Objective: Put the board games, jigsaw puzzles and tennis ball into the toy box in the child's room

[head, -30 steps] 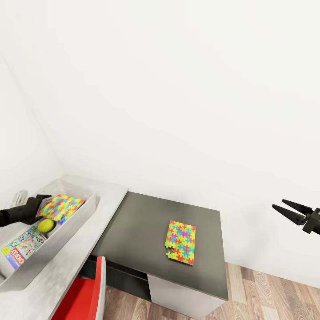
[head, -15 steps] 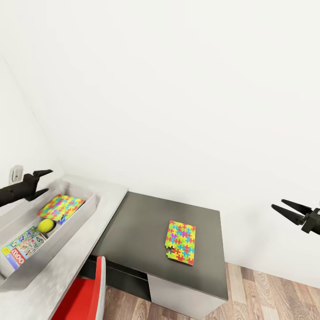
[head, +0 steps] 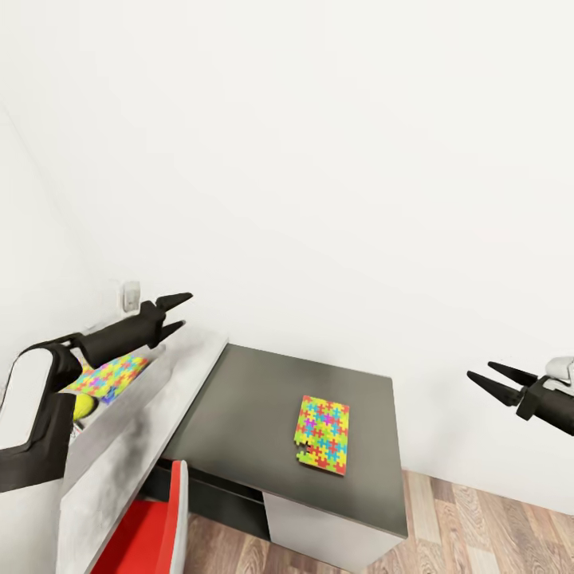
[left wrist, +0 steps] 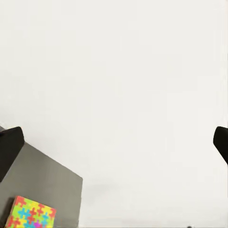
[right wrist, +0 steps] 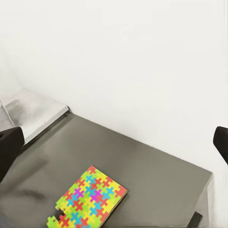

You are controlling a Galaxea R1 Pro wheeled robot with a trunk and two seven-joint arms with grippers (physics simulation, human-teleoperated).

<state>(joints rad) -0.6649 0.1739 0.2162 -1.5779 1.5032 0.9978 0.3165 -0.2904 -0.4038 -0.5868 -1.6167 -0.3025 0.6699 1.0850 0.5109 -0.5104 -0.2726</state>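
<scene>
Dark table [head: 239,399], jigsaw puzzle [head: 324,434] flat, lengthwise front-to-back

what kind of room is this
Probably a child's room or playroom. A bright jigsaw puzzle lies on a dark desk against a white wall, a second puzzle and a yellow ball sit in a grey toy box alongside, and a red chair stands below.

No readable text, label, brand or number shows anywhere — the puzzle [head: 323,434] on the dark surface [head: 239,406] carries only a pattern of coloured interlocking pieces, with no print on it. The second puzzle [head: 112,373] in the toy box [head: 119,414] is likewise bare of lettering — just the same bright pattern.
</scene>
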